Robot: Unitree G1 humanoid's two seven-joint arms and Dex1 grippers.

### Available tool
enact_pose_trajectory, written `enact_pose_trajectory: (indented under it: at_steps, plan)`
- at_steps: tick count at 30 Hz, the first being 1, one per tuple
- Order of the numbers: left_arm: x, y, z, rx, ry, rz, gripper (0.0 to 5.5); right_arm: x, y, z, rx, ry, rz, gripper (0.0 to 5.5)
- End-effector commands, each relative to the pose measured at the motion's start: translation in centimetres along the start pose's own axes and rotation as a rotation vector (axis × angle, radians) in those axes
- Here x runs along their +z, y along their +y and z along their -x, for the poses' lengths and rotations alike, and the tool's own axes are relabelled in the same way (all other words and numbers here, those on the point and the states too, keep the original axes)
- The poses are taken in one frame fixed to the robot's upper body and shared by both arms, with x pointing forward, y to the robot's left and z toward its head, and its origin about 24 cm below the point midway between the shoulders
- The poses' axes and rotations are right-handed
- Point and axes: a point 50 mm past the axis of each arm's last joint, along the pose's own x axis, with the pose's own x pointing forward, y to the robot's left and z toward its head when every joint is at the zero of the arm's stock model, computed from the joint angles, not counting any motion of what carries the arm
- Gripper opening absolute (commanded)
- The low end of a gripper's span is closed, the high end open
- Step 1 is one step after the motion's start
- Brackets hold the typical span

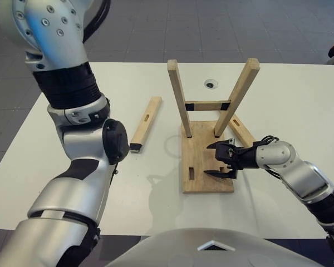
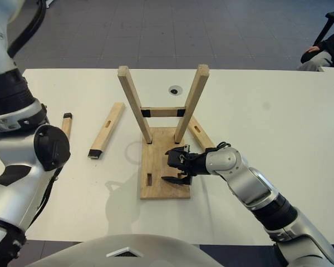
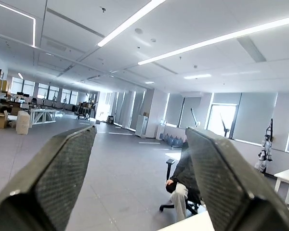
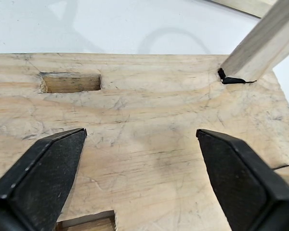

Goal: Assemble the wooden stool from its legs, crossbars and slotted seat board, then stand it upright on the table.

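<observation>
The slotted seat board (image 1: 196, 146) lies flat on the white table. Two legs (image 1: 179, 97) (image 1: 236, 97) stand tilted in its far slots, joined by a crossbar (image 1: 207, 105). Two slots (image 4: 70, 82) near the board's front stay empty. My right gripper (image 1: 207, 159) hovers open just over the board's middle, fingers spread above bare wood (image 4: 140, 139). A loose leg (image 1: 146, 123) with a slot and a black tip lies left of the board. Another leg (image 2: 199, 130) lies against the board's right side. My left gripper (image 3: 140, 144) is raised, open and empty, facing the room.
A round cable hole (image 1: 211, 84) sits in the table behind the standing legs. A short wooden piece (image 2: 67, 123) lies at the far left, partly hidden by my left arm. Bare table (image 1: 289, 105) stretches to the right of the board.
</observation>
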Motion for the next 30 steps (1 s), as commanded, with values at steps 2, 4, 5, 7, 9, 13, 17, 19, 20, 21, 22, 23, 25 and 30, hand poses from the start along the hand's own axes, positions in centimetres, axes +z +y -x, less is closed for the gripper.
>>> enact_pose_trajectory:
  at_steps: [2,4,5,7,9,13,17,19,20,21,22,23,25,30]
  plan:
    - [-17.9,-1.2,4.5,0.005,0.563,0.259,3.46,-5.0,3.3,-1.4,0.093,0.227,-0.175,4.24]
    - [-21.2,-1.9,7.2,0.024,0.678,0.302,3.46,-4.9,3.1,-1.4,0.09,0.223,-0.172,4.24]
    - [-21.4,-2.0,7.8,0.028,0.689,0.305,3.46,-4.9,3.1,-1.3,0.087,0.223,-0.174,4.24]
    - [-20.7,-1.6,7.8,0.039,0.657,0.289,3.46,-5.0,3.3,-1.3,0.085,0.223,-0.179,4.24]
    - [-19.4,-1.0,7.1,0.05,0.6,0.265,3.46,-4.9,3.5,-1.5,0.089,0.217,-0.181,4.24]
    - [-13.3,-1.7,3.6,-0.027,0.356,0.237,3.46,-5.0,3.5,-1.6,0.089,0.22,-0.179,4.24]
    - [-3.6,-3.3,1.5,-0.12,0.036,0.204,3.46,-5.0,3.3,-2.0,0.092,0.224,-0.168,4.24]
    - [0.2,-3.4,1.9,-0.117,-0.08,0.163,3.46,-4.5,2.7,-2.5,0.074,0.203,-0.162,4.24]
    - [1.9,-3.3,2.5,-0.099,-0.127,0.129,3.46,-4.1,2.3,-2.8,0.066,0.188,-0.16,4.24]
    - [3.2,-2.9,3.1,-0.068,-0.163,0.089,3.46,-3.8,2.0,-3.0,0.056,0.177,-0.16,4.24]
    - [3.9,-2.4,3.8,-0.036,-0.182,0.057,3.46,-3.6,1.7,-3.2,0.046,0.17,-0.161,4.24]
    - [4.3,-1.5,4.6,0.018,-0.191,0.038,3.46,-3.4,1.2,-3.4,0.027,0.163,-0.162,4.24]
    - [3.9,0.5,6.0,0.136,-0.173,0.027,3.46,-2.9,0.2,-3.7,-0.01,0.144,-0.169,4.24]
    - [-2.0,7.5,13.2,0.558,0.086,-0.004,3.46,-2.4,-1.0,-3.7,-0.041,0.127,-0.163,4.24]
